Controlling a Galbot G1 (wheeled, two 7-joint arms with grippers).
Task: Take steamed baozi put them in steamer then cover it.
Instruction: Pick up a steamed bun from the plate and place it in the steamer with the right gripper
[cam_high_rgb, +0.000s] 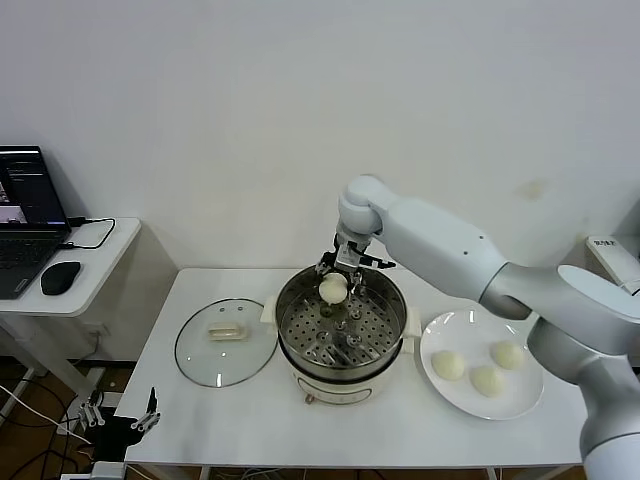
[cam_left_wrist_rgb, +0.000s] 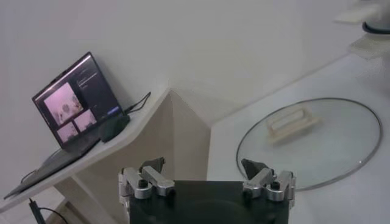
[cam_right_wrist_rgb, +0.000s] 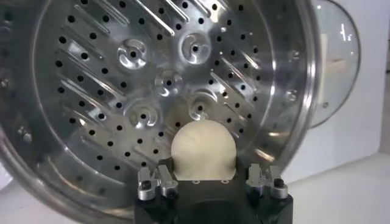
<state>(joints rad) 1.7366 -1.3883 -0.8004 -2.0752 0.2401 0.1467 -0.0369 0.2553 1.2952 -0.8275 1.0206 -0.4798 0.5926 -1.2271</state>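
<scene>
Nearest the head camera, low at the left beside the counter (cam_high_rgb: 250, 430): left end effector (cam_high_rgb: 120, 420), parked, fingers spread wide, nothing between them. Behind it on a side desk, laptop (cam_high_rgb: 25, 215) and mouse (cam_high_rgb: 60, 277), no part in the task. On the counter's left portion, cover (cam_high_rgb: 226, 341) lying flat, handle up, just beside the steamer (cam_high_rgb: 341, 335) and apart from it. At centre, steamer open, perforated tray bare, no bun resting on it. Above the far rim of the steamer, right end effector (cam_high_rgb: 345, 272) gripping one steamed baozi (cam_high_rgb: 333, 288) between its fingers, bun suspended over the tray; wrist view confirms bun seated between the fingers with the tray directly beyond. To the right, white plate (cam_high_rgb: 520, 400) carrying three remaining buns, its far right edge partly hidden by the arm. Judged step: delivery of the first bun into the steamer, release not yet made. Next move likely calls for lowering until the bun sits on the tray, well inside the rim, then opening and lifting straight out. Three buns and the cover remain outstanding; task judged at an early stage.
</scene>
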